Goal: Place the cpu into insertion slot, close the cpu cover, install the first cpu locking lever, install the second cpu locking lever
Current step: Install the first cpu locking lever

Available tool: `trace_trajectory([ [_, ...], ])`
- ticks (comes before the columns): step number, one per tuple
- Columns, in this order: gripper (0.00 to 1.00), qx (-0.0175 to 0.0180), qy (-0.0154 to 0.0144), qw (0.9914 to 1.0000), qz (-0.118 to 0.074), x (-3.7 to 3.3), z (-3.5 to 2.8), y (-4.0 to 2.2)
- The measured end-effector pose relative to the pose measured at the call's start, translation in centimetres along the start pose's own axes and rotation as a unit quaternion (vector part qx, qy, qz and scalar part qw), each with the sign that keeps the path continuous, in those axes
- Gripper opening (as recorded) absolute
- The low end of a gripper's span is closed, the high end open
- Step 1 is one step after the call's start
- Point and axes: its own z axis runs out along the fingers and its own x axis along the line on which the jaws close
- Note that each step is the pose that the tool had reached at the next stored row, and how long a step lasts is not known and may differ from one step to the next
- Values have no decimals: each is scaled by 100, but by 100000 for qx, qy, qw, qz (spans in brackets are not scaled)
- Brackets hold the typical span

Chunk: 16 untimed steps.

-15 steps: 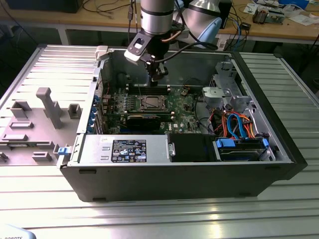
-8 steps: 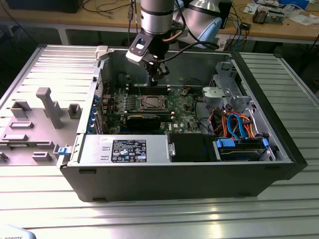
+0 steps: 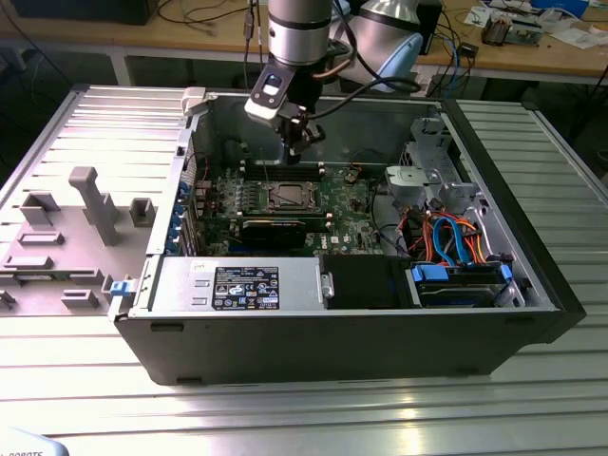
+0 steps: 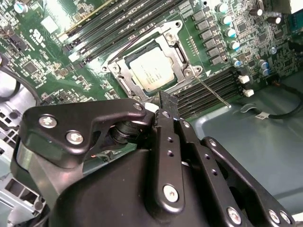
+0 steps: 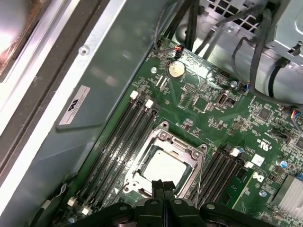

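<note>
The cpu (image 4: 152, 68) lies flat in the insertion slot (image 3: 288, 197), its silvery-grey top showing through the window of the cpu cover (image 4: 176, 43), which lies down over it. In the first wrist view the cpu (image 5: 163, 165) sits inside the same metal frame (image 5: 163, 137). A thin locking lever (image 4: 213, 92) slants out from one corner of the socket over the memory slots. My gripper (image 3: 293, 152) hangs just above the socket's far edge, inside the computer case. Its black fingers (image 4: 166, 100) are pressed together with nothing between them, and in the first wrist view the gripper (image 5: 158, 185) is at the cpu's edge.
Long black memory slots (image 5: 118, 142) flank the socket on both sides. A black graphics card (image 3: 274, 228) lies in front of it, then the power supply (image 3: 237, 285). A drive cage (image 3: 432, 180) and orange and blue cables (image 3: 446, 237) fill the exterior view's right. The case wall (image 5: 85, 94) stands close by.
</note>
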Motion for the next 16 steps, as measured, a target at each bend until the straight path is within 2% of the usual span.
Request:
trace_trajectory([
  [8,11,36,31,99952,-3089,4,0,2],
  [16,11,75,69,99799,-6329,7,0,4],
])
